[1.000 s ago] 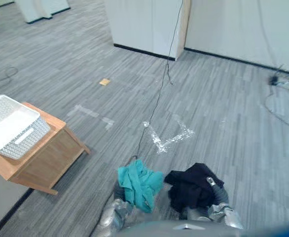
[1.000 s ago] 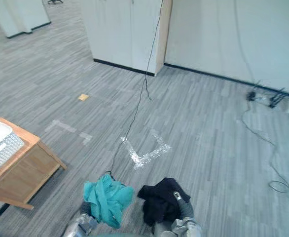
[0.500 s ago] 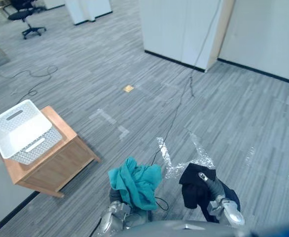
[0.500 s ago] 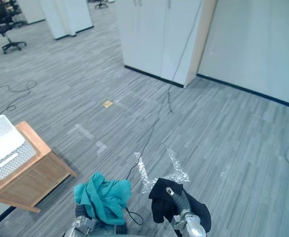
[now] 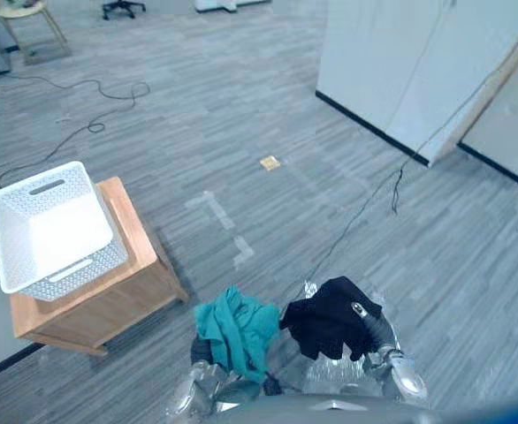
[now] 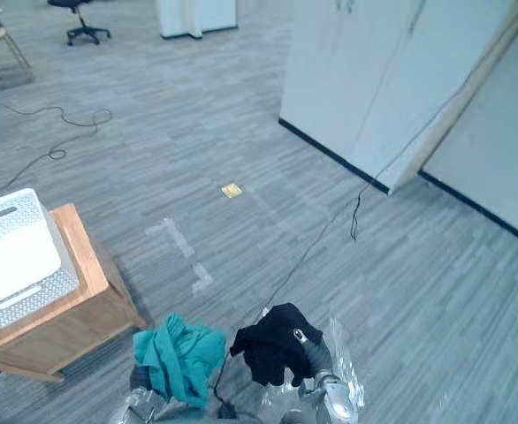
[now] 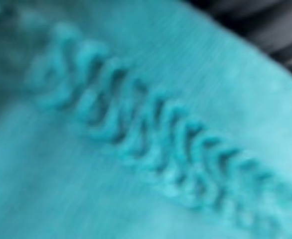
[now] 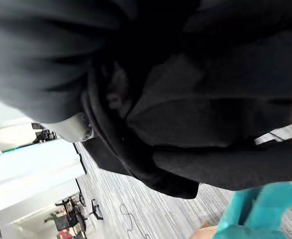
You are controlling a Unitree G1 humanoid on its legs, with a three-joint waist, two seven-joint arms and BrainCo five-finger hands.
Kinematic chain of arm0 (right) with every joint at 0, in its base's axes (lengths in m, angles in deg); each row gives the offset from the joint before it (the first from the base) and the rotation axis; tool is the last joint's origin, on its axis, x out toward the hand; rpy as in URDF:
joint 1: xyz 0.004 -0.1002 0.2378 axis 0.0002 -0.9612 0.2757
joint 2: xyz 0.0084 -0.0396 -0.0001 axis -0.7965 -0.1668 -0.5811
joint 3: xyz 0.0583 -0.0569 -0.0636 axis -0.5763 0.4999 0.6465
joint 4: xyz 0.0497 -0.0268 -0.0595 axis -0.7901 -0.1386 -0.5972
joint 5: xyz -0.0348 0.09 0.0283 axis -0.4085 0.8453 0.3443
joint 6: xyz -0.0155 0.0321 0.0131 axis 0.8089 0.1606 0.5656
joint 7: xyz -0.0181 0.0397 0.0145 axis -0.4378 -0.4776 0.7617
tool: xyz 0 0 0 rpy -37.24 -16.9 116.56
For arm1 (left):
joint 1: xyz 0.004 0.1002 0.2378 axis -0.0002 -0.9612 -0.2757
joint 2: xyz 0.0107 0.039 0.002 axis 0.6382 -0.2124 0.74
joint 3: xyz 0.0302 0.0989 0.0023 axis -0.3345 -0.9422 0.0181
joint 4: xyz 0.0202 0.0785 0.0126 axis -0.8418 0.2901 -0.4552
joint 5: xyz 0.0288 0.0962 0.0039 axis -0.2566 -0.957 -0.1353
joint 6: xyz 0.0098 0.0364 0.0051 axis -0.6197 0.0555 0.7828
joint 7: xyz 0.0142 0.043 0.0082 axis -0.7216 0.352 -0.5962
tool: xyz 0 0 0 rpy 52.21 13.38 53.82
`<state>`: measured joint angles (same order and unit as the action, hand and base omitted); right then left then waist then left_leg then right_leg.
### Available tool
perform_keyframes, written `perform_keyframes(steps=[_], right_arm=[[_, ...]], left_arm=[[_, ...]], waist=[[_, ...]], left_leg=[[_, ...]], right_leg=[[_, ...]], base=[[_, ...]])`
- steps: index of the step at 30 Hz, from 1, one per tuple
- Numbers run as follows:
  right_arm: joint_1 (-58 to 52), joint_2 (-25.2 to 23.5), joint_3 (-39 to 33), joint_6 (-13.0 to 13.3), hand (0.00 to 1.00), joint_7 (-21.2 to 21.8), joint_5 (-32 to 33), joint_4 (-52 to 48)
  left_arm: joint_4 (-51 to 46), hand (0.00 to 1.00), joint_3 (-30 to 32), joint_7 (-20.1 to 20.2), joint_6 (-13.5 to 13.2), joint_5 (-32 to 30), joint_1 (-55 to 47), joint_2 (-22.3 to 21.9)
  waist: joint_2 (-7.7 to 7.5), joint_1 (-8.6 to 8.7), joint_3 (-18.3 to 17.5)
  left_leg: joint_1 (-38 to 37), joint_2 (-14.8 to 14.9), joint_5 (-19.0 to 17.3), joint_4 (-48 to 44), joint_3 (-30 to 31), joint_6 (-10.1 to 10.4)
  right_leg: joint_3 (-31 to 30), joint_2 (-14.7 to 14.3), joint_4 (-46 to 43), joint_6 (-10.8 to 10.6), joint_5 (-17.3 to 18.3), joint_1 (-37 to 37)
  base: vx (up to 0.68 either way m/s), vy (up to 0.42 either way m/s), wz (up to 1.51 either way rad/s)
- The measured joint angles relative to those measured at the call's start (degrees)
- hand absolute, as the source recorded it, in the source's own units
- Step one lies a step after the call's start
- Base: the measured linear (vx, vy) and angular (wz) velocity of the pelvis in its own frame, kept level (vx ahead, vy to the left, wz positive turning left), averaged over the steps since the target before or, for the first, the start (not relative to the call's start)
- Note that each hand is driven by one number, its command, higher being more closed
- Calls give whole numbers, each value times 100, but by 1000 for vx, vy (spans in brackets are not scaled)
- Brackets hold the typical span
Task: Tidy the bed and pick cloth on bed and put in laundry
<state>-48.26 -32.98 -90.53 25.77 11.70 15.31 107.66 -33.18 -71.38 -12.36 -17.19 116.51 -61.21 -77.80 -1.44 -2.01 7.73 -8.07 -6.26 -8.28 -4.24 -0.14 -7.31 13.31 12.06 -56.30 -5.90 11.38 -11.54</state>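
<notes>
Swinging round since a second ago, the head camera has brought the whole wooden side table [image 5: 133, 265] into the picture at 9 o'clock, and the white partition wall [image 5: 392, 62] has slid over to 1 o'clock. The black cloth [image 5: 325, 320], earlier apart from the teal cloth [image 5: 237, 329], now hangs just beside it at 6 o'clock.

Grey striped carpet [image 5: 197, 115] covers the open office floor. A white perforated laundry basket [image 5: 54, 225] stands on the table top. Pale tape corners [image 5: 224, 221] mark the carpet near the centre, and a small tan tag [image 5: 270, 162] lies toward 12 o'clock; any print on it is too small to read. A loose cable [image 5: 100, 93] trails at 11 o'clock, with an office chair [image 6: 84, 19] beyond it.

The right hand [image 5: 361, 313] has the black cloth bunched in its grasp, one silver finger hooked over the top. The left hand [image 5: 201, 355] is buried under the teal cloth, so I cannot tell how far open it is.
</notes>
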Motion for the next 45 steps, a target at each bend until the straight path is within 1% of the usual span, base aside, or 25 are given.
perform_keyframes(steps=[3, 4, 7, 8, 9, 10, 11, 14, 15, 17, 19, 22, 25, 27, 29, 30, 32, 35, 37, 38, 39, 40, 41, 42, 45], right_arm=[[-256, -25, -20, 67, 100, -97, 14, -180], [-294, -59, -16, 116, 100, -95, 13, -237], [-295, -190, 57, 230, 100, -84, 12, -331], [-314, -211, 122, 230, 100, -67, 7, -375], [-316, -234, 191, 229, 100, -33, -1, -458], [-317, -202, 206, 228, 100, -33, 18, -598], [-317, -153, 220, 228, 100, -34, 37, -644], [-243, -80, 340, 144, 100, -48, 213, -729], [-240, -33, 400, 69, 100, -47, 214, -871], [-243, 12, 525, 38, 100, 29, 214, -958], [-262, 46, 529, 21, 100, 148, 214, -949], [-225, 88, 492, -14, 100, 176, 214, -952], [-111, 224, 460, -16, 100, 182, 201, -954], [-72, 274, 383, -16, 100, 126, 161, -977], [-65, 248, 320, -16, 100, 56, 111, -1075], [-43, 203, 313, -16, 100, 11, 109, -1182], [-4, 208, 321, -16, 100, -8, 105, -1327], [55, 160, 339, -84, 100, -34, 89, -1362], [170, 158, 430, -198, 100, -39, -61, -1223], [194, 161, 493, -204, 100, -47, -62, -1209], [190, 161, 628, -204, 100, -59, -64, -1199], [141, 162, 720, -203, 100, -86, -62, -1203], [115, 161, 751, -203, 100, -96, -60, -1240], [-18, 155, 795, -201, 100, -122, -51, -1338], [-445, 142, 855, -193, 100, -308, -41, -1627]], left_arm=[[-19, 100, 40, -6, 37, 10, 70, -63], [-25, 100, 126, -6, 39, 23, 84, -111], [-40, 100, 369, -2, 14, 60, 45, -182], [-37, 100, 433, -4, 9, 62, 21, -193], [-37, 100, 486, -7, 10, 66, -8, -210], [-19, 100, 470, 14, 10, 56, -32, -298], [-18, 100, 482, 42, 10, 59, -33, -361], [-13, 100, 503, 160, 89, 123, -182, -459], [-105, 100, 617, 287, 187, 278, -267, -455], [-106, 100, 782, 449, 217, 438, -390, -478], [-125, 100, 878, 638, 176, 449, -521, -459], [-241, 100, 875, 697, 150, 467, -599, -447], [-243, 100, 803, 659, 127, 517, -554, -428], [-243, 100, 697, 604, 122, 518, -503, -406], [-266, 100, 684, 512, 123, 517, -486, -387], [-280, 100, 720, 490, 128, 515, -470, -355], [-272, 100, 772, 490, 136, 512, -420, -337], [-171, 100, 766, 497, 122, 512, -394, -315], [28, 100, 725, 505, 71, 509, -399, -196], [58, 100, 688, 505, 71, 504, -397, -162], [124, 100, 648, 505, 73, 473, -386, -67], [158, 100, 636, 477, 75, 423, -366, -36], [153, 100, 620, 462, 76, 402, -346, -25], [140, 100, 571, 376, 96, 390, -261, 6], [-124, 100, 374, 232, 224, 395, -115, 31]], waist=[[51, 114, -6], [94, 117, -3], [88, 64, -13], [54, 63, -27], [118, 96, -15], [303, 138, 27], [365, 134, 21], [361, 80, -19], [345, 54, -40], [367, -30, -47], [370, -70, -43], [309, -103, 7], [297, -196, 19], [281, -195, 22], [234, -223, 8], [129, -235, 14], [104, -253, 18], [73, -368, 10], [12, -357, -7], [-29, -351, -1], [-109, -305, 9], [-110, -196, 13], [-109, -177, 14], [-145, -96, 12], [-161, 67, 8]], left_leg=[[-137, 93, -256, -134, 709, 85], [-136, 202, -420, -291, 918, 161], [-101, 443, -943, -751, 1202, 478], [-107, 481, -1067, -837, 1208, 565], [-164, 675, -1255, -960, 1152, 748], [-251, 913, -1308, -984, 1118, 845], [-312, 1028, -1299, -997, 1122, 863], [89, 1140, -1029, -2280, 1151, 952], [621, 1155, -608, -3399, 1132, 1080], [1338, 1384, 203, -4674, 868, 1227], [1934, 1685, 204, -5480, 375, 1141], [2324, 1656, -103, -5052, -261, 1133], [2217, 1210, -158, -2753, -997, 1131], [2126, 972, 234, -1396, -1531, 1011], [2061, 884, 807, -766, -2017, 627], [2034, 684, 806, -698, -2139, 218], [2020, 509, 732, -694, -2131, -77], [1743, 395, 583, -675, -2123, -259], [1256, 389, 245, -575, -1960, -205], [1127, 375, 169, -538, -1920, -190], [880, 348, 82, -464, -1759, -140], [667, 348, 48, -404, -1578, -110], [572, 355, 12, -361, -1467, -97], [399, 366, -54, -318, -1266, -82], [166, 404, -312, -335, -657, 14]], right_leg=[[-66, -35, 1936, 8, 104, -299], [-184, -149, 2960, 28, -79, -267], [-701, -408, 4750, 0, -728, -93], [-760, -398, 4825, -32, -1016, -39], [-732, -533, 4669, 126, -1451, 58], [-568, -661, 4291, 296, -1210, 55], [-449, -709, 4091, 385, -1010, 49], [-53, -779, 3727, 571, -400, 302], [58, -839, 3759, 620, -273, 453], [165, -988, 3987, 734, -161, 765], [331, -1084, 4269, 769, -92, 1155], [516, -1077, 4829, 749, -65, 1817], [754, -910, 5080, 636, -10, 2215], [942, -823, 5285, 490, 61, 2462], [1085, -739, 5424, 292, 169, 2677], [1108, -586, 5420, 164, 221, 2723], [1015, -429, 5363, 28, 87, 2686], [295, -266, 4460, -342, -249, 2478], [13, -54, 2273, -790, -682, 1744], [-64, 26, 1550, -839, -910, 1424], [-163, 151, 326, -808, -972, 895], [-87, 243, -425, -576, -843, 443], [-79, 246, -600, -432, -757, 230], [-112, 219, -625, -202, -594, -138], [-144, 89, 592, -51, -341, -741]], base=[[274, -165, 125], [298, -228, 102], [354, -327, 66], [385, -402, 61], [435, -462, 77], [357, -380, 80], [434, -419, 76], [346, -352, 56], [172, -247, 29], [290, -257, 20], [324, -201, 33], [281, -124, 36], [301, 44, 23], [378, 118, 47], [426, 139, 45], [545, 174, 35], [454, 159, 31], [501, 224, 19], [382, 151, 21], [349, 105, 27], [324, 69, 46], [307, 54, 55], [279, 21, 77], [261, -24, 85], [287, -101, 106]])
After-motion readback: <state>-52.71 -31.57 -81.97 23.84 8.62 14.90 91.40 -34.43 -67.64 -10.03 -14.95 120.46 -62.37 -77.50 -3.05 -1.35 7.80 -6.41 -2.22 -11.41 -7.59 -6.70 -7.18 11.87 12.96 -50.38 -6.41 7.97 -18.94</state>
